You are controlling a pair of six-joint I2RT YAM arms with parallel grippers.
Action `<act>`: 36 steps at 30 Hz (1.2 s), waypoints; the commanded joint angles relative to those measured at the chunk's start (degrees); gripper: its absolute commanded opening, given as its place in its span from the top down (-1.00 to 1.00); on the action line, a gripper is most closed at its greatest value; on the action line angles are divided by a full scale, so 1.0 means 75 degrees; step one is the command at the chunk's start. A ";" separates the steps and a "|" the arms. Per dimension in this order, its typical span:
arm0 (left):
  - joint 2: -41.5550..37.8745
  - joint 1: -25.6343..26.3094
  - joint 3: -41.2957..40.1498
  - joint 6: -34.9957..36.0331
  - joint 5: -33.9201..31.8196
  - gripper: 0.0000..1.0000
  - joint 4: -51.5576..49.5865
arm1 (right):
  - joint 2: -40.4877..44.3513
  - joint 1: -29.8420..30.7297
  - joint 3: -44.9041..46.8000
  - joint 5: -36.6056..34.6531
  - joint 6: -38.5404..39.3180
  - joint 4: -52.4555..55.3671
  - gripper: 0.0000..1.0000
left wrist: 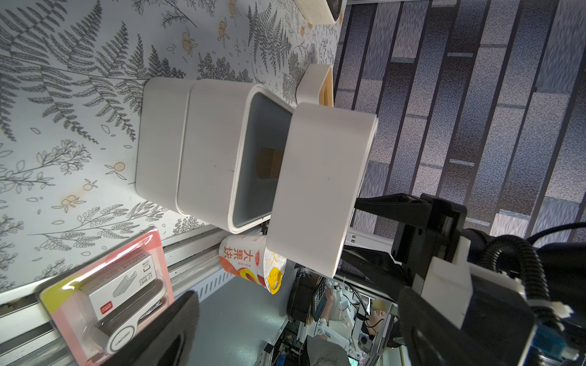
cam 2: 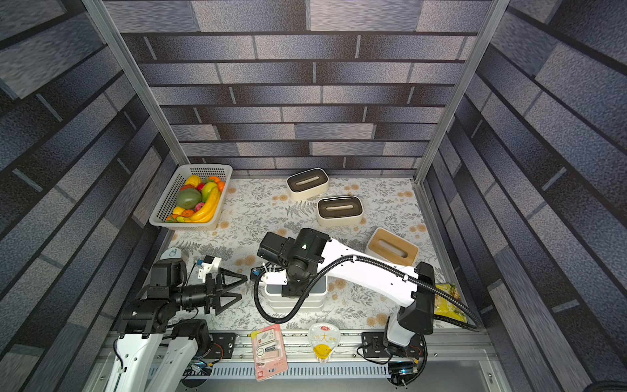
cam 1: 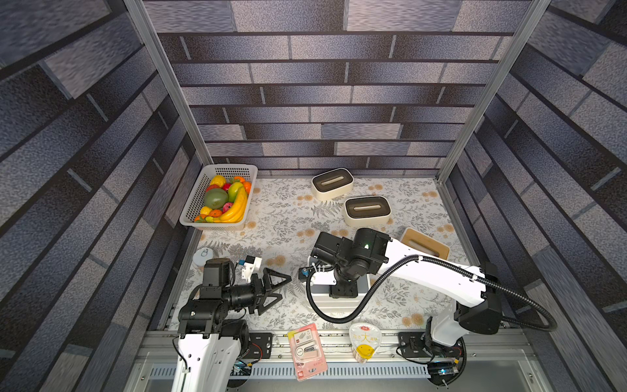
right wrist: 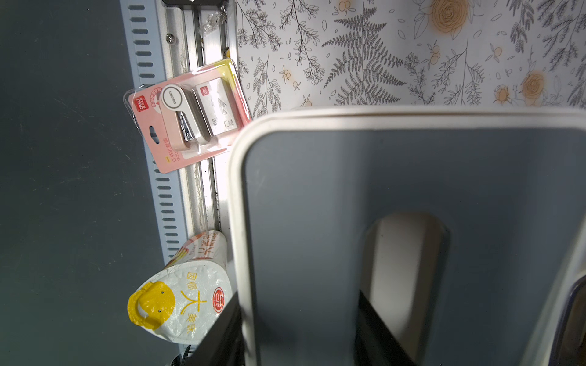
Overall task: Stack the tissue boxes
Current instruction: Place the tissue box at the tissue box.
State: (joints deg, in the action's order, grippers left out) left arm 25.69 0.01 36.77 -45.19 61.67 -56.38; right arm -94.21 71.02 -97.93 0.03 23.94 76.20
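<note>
Two white tissue boxes stand stacked (cam 1: 324, 302) (left wrist: 190, 149) near the table's front; the upper one's grey lid (left wrist: 263, 158) shows. Just above it hangs a third grey-lidded tissue box (left wrist: 317, 190) (right wrist: 317, 221), slightly tilted. My right gripper (cam 1: 343, 291) (cam 2: 295, 290) (right wrist: 301, 342) is shut on its lid edge, one finger in the slot and one outside. To the stack's left, my left gripper (cam 1: 286, 288) (cam 2: 243, 289) (left wrist: 301, 348) is open and holds nothing. Two brown-lidded tissue boxes (cam 1: 332, 183) (cam 1: 367, 210) and a wood-lidded one (cam 1: 425, 244) lie farther back.
A white fruit basket (cam 1: 190, 203) leans in the back left corner. A pink stapler pack (cam 1: 307, 351) and a jelly cup (cam 1: 364, 342) lie on the front rail. A yellow snack bag (cam 2: 448, 302) sits by the right wall, a small round white item (cam 1: 203, 256) by the left arm.
</note>
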 commanded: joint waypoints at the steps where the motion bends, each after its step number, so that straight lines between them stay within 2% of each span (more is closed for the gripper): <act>1: 0.0065 -0.0037 -0.0099 0.0265 0.0006 -1.00 -0.0009 | 0.0030 0.0084 0.0093 -0.0051 -0.0150 -0.0163 0.24; 36: 0.0219 -0.0037 -0.0157 0.0388 -0.0069 -1.00 0.0067 | -0.0143 0.0127 0.0246 -0.0075 -0.0136 -0.0358 0.25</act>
State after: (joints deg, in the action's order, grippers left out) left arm 26.72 0.01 36.18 -43.90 61.28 -56.34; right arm -94.98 71.13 -96.40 0.01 23.73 74.24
